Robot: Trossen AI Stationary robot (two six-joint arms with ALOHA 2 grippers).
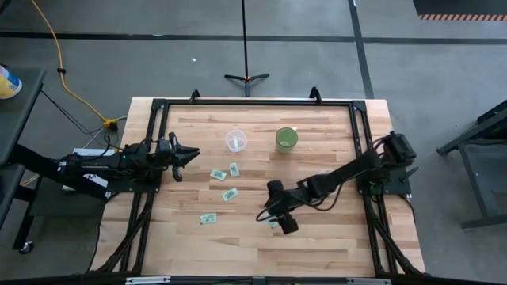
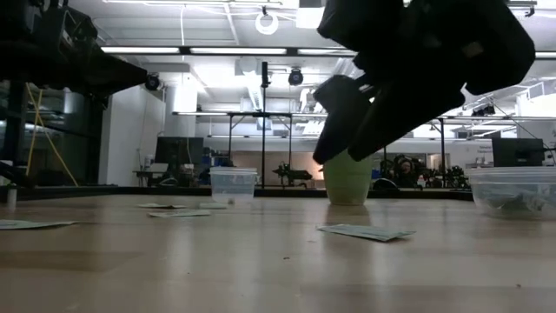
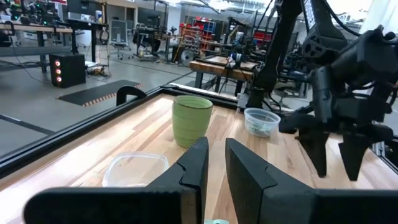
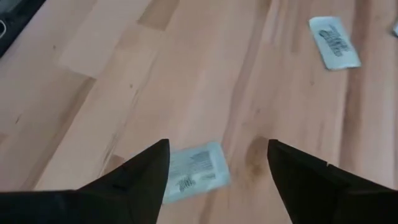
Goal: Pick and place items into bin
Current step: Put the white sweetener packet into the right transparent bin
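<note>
From above, the right gripper [image 1: 275, 219] hangs over a packet [image 1: 273, 225] near the table's [image 1: 333, 245] front middle, while four more packets [image 1: 230, 193] lie scattered to its left and the left gripper [image 1: 188, 153] waits at the left edge; a clear tub [image 1: 236, 141] and a green cup [image 1: 287, 139] stand at the far side. This looks like the approach to a pick: the next move calls for a straight descent so the fingers straddle the packet, then a close. At table height, the right gripper [image 2: 343, 143] hovers above a flat packet [image 2: 365, 231], not touching it; a second clear bin [image 2: 519, 191] at the right is cut off by the frame. The left wrist camera shows its own fingers [image 3: 196, 163] nearly together, holding nothing. The right wrist camera shows its fingers [image 4: 152, 165] spread wide, the packet [image 4: 194, 170] partly hidden behind one. Which container is the bin is unclear.
</note>
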